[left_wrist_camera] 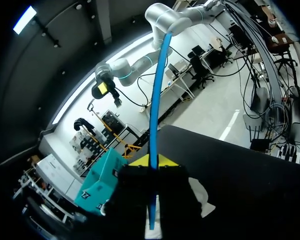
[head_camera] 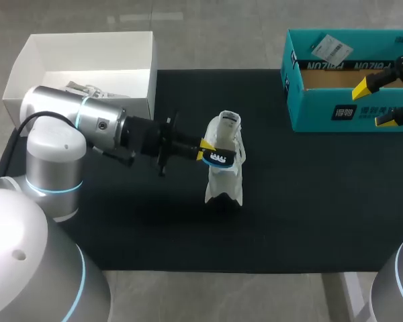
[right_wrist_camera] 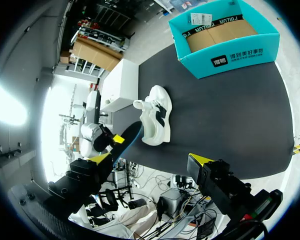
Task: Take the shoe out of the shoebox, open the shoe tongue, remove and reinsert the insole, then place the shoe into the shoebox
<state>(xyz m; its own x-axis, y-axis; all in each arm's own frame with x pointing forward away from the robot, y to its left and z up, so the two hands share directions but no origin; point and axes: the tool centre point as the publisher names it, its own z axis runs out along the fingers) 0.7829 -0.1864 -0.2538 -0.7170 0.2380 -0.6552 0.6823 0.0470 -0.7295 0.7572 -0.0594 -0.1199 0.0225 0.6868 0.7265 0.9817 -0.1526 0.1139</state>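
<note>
The white shoe (head_camera: 223,180) is set on the black mat (head_camera: 289,208) close to its middle, with its opening turned toward 12 o'clock. The left arm is brought in from 9 o'clock, and the left gripper (head_camera: 211,153) is placed against the shoe's 9 o'clock side, over its upper. A blue insole (head_camera: 219,159) is clamped between the yellow tips. In the left wrist view the insole (left_wrist_camera: 155,110) is seen edge-on as a thin blue strip, pinched from both sides and running out ahead of the fingers. In the right wrist view it (right_wrist_camera: 131,134) is shown just beside the shoe (right_wrist_camera: 155,117); whether it touches the shoe cannot be told.

The teal shoebox (head_camera: 336,113) is found at 2 o'clock on the mat's far corner, uncovered, with a brown cardboard floor. The right gripper (head_camera: 379,102) is held above the box's 3 o'clock end. Its fingers (right_wrist_camera: 200,161) are spread wide and nothing is held between them.

A white open box (head_camera: 87,50) is placed at 10 o'clock, just off the mat's edge. Something pale lies inside it that cannot be identified.
</note>
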